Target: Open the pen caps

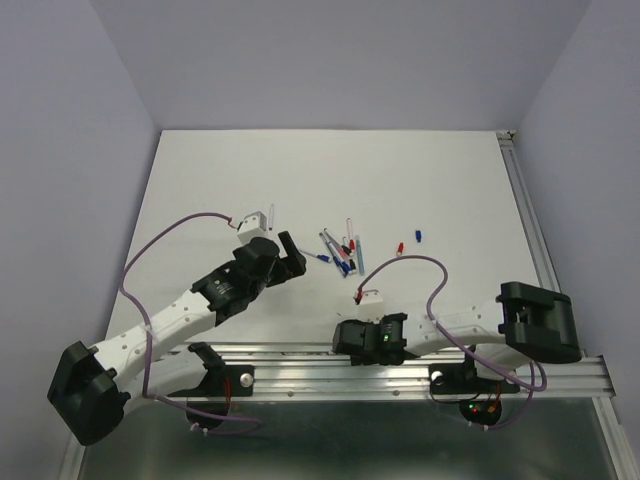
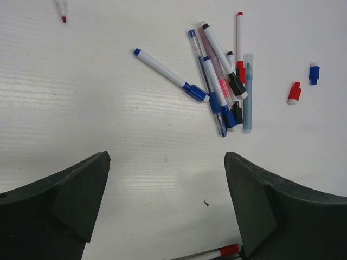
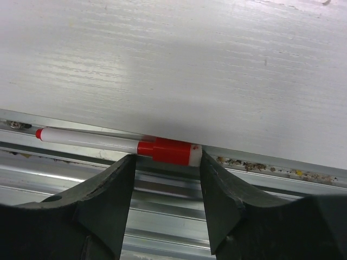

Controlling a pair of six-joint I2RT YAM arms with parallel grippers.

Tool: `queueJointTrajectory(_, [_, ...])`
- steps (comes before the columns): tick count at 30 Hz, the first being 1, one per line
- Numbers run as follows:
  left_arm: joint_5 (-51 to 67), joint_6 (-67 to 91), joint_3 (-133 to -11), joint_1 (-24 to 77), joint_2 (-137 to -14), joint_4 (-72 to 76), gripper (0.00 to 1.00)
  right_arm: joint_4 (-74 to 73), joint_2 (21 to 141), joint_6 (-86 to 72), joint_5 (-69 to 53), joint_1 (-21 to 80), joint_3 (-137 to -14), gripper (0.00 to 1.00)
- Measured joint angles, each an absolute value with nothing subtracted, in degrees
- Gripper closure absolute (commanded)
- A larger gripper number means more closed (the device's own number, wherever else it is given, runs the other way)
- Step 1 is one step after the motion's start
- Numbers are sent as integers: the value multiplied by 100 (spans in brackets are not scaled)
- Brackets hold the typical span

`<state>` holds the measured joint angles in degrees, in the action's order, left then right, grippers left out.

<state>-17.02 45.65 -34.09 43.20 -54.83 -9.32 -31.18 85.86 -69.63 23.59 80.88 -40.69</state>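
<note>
Right gripper [image 3: 168, 162] fingers apart, tips either side of the red cap [image 3: 168, 151] of a white pen [image 3: 87, 136] lying along the table's near edge on the metal rail [image 3: 162, 216]; can't tell if they touch it. Left gripper [image 2: 165, 206] wide apart over the table [image 2: 81, 119], with the pen pile [image 2: 222, 81] ahead and a loose red cap [image 2: 294, 92] and blue cap [image 2: 314, 73] right of it.

Your pens [image 2: 219, 86] lie heaped together; a loose red cap [image 2: 294, 93] and blue cap [image 2: 314, 73] sit beside them (one capped red pen [image 3: 92, 139] lies well apart).
</note>
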Motion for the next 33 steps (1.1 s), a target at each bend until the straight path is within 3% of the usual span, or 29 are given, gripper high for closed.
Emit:
queueJointTrajectory(5, [-1702,4595,-3409,4320,-5457,-974,1,-2991,8617,-6860,2405,8125,-4069,53])
queueJointTrajectory(7, [-1702,4598,-3409,4320,-5457,-987,1,-2969,8628,-6858,2445,8145,-4069,62])
queueJointTrajectory(13, [-1702,4611,-3409,4320,-5457,-1015,1,-2834,8591,-6858,2486,8149,-4012,76])
queueJointTrajectory(19, [-1702,4615,-3409,4320,-5457,-1015,1,-2711,8396,-6790,2519,8152,-3861,83])
queueJointTrajectory(33, [-1494,4536,-3409,4320,-5164,-956,1,-2438,7266,-6289,2692,8189,-3739,84])
